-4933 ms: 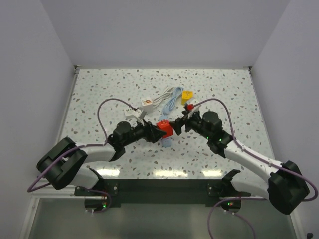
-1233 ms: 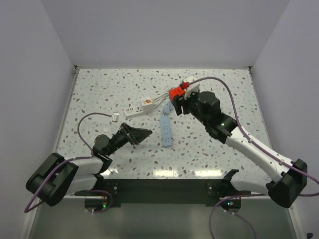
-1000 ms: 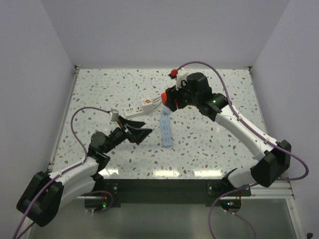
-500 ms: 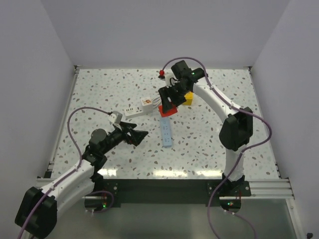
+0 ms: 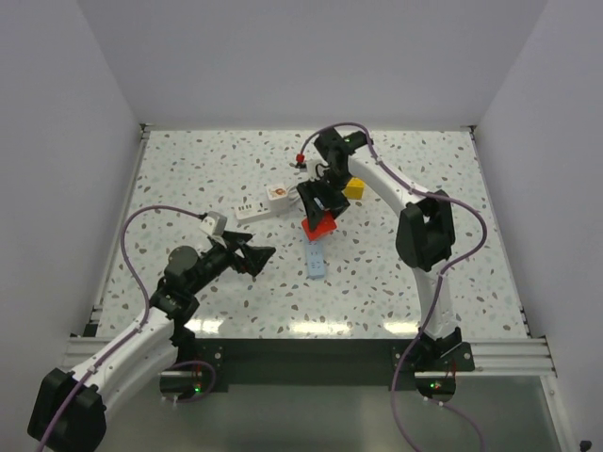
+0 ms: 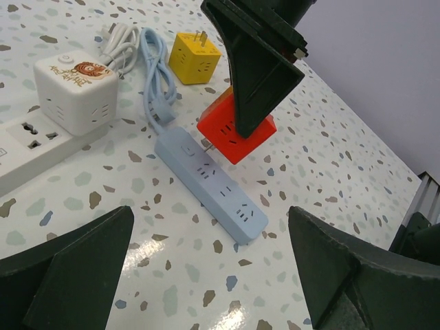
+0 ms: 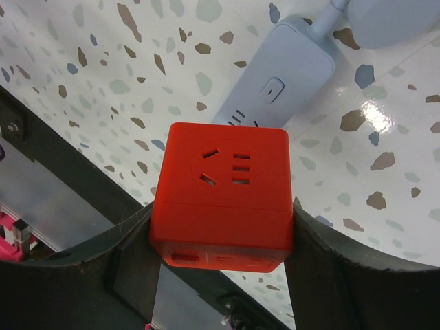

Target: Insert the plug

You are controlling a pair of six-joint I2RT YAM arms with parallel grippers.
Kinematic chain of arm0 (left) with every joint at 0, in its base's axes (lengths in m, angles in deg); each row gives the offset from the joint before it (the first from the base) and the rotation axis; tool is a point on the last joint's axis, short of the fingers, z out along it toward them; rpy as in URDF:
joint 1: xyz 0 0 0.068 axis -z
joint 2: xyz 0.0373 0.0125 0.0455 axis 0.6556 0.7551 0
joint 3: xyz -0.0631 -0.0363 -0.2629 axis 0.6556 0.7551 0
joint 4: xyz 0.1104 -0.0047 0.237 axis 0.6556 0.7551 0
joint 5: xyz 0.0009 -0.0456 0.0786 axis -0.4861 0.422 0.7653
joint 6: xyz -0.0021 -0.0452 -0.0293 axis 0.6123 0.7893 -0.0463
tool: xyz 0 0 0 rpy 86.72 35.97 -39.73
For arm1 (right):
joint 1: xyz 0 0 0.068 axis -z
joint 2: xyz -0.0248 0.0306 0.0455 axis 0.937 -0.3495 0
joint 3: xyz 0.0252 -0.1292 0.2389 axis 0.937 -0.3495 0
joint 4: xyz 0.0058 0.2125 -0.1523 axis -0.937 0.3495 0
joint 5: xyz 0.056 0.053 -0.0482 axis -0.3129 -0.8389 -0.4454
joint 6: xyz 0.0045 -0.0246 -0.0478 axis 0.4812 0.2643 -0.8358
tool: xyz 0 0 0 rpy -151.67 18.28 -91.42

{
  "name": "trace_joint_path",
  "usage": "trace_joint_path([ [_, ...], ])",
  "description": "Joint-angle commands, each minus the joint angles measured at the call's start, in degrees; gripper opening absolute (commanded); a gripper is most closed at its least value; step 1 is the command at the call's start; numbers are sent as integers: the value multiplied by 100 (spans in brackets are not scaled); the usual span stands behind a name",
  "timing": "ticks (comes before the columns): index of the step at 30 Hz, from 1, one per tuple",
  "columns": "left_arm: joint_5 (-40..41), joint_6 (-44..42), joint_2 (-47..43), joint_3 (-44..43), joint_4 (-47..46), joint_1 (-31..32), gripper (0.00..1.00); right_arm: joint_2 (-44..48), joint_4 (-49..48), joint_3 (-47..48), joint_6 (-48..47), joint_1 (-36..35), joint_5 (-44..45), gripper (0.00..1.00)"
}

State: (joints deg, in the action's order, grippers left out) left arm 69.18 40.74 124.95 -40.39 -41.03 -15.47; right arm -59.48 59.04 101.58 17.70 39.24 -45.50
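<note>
- My right gripper is clamped about two-thirds open on the red plastic cube plug, one finger on each of its opposite sides.
- I hold the cube tilted over the far end of the light blue plastic power strip, which lies flat on the speckled terrazzo table.
- The cube's metal prongs point at the strip, just beside its switch. I cannot tell whether they are touching it.
- My left gripper hovers over the table to the near left, fingers spread wide and holding nothing, well apart from the strip.
- Far of the cube sits a yellow cube adapter.
- Left of it are a white cube adapter and a white power strip.
- Coiled blue cable lies between the cubes.
</note>
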Motion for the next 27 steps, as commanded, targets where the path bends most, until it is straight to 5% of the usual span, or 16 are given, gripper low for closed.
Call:
trace_joint_path([
  [1,34,-134,-68,-124,-23,-36,100,109,423,120,-26,16,102,0],
  [27,25,-64,29,-62,-173,-36,100,-14,274,-4,466,-362,656,0],
])
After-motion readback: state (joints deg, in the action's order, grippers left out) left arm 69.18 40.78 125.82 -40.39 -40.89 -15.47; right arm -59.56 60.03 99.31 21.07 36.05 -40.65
